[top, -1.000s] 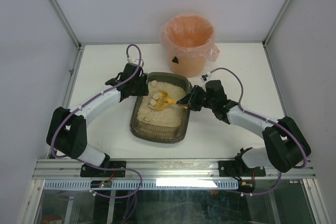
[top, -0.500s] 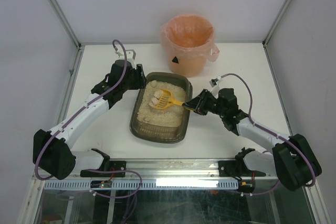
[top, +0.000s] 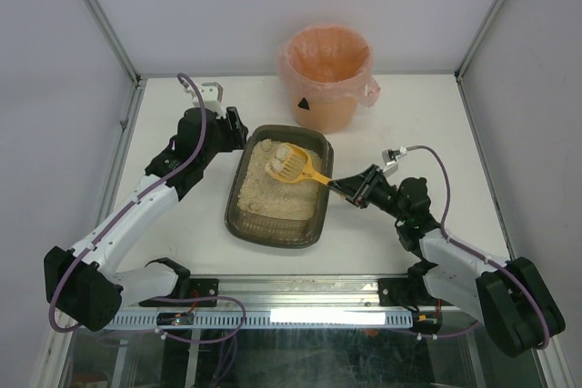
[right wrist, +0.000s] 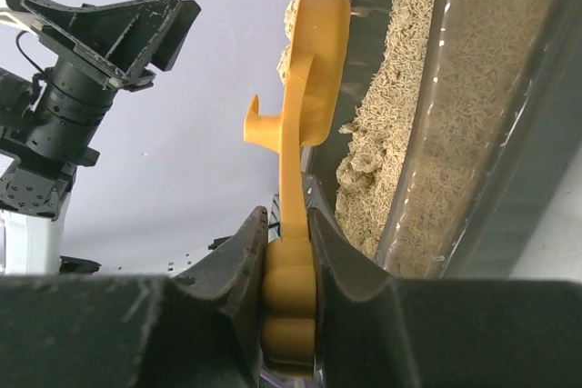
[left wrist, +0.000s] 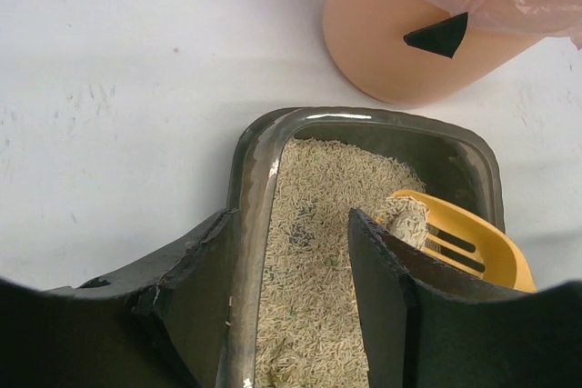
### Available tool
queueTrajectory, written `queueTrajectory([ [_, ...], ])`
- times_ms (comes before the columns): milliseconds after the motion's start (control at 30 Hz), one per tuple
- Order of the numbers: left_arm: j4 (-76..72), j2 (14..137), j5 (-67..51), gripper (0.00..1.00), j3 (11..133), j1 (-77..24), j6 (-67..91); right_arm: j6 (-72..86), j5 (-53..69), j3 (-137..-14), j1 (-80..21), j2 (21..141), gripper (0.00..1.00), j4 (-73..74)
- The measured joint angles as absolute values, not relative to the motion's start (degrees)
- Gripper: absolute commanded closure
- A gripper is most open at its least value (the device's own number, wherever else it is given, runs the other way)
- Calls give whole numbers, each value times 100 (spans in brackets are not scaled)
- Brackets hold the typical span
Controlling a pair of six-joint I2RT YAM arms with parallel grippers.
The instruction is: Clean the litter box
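The litter box [top: 250,221] is a dark tray of beige litter at the table's middle. It also shows in the left wrist view [left wrist: 247,224] and the right wrist view [right wrist: 509,161]. My right gripper [top: 352,193] is shut on the handle of the yellow slotted scoop [top: 293,166], as the right wrist view shows [right wrist: 289,235]. The scoop [right wrist: 316,61] is raised over the tray's far end and carries pale clumps [left wrist: 406,219]. My left gripper [top: 238,139] is open at the tray's far-left corner. In its wrist view [left wrist: 291,256], one finger is outside the rim and one is over the litter.
A round orange bin [top: 326,74] with a pink liner stands behind the tray; it also shows in the left wrist view [left wrist: 400,52]. White enclosure walls stand on the left, right and back. A clump [right wrist: 359,168] lies in the litter near the tray's left wall.
My right gripper has drawn back to the right and lifted the scoop with clumps toward the tray's far end. My left gripper has moved off the tray's left side toward the far-left corner.
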State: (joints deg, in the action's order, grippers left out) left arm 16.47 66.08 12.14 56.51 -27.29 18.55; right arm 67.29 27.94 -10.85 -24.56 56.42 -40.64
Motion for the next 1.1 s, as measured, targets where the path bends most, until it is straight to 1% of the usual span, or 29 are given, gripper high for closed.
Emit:
queueTrajectory([
  [433, 1533, 6593, 1262, 47, 5533, -2689, 1772, 7367, 3083, -851, -2147, 6152, 100, -5422],
  [800, 1500, 6593, 1297, 48, 5533, -2650, 1728, 7393, 3306, -899, -2029, 6075, 100, -5356],
  [1100, 1500, 6593, 1293, 48, 5533, -2613, 1728, 7188, 3395, -1076, -1911, 5837, 100, -4722],
])
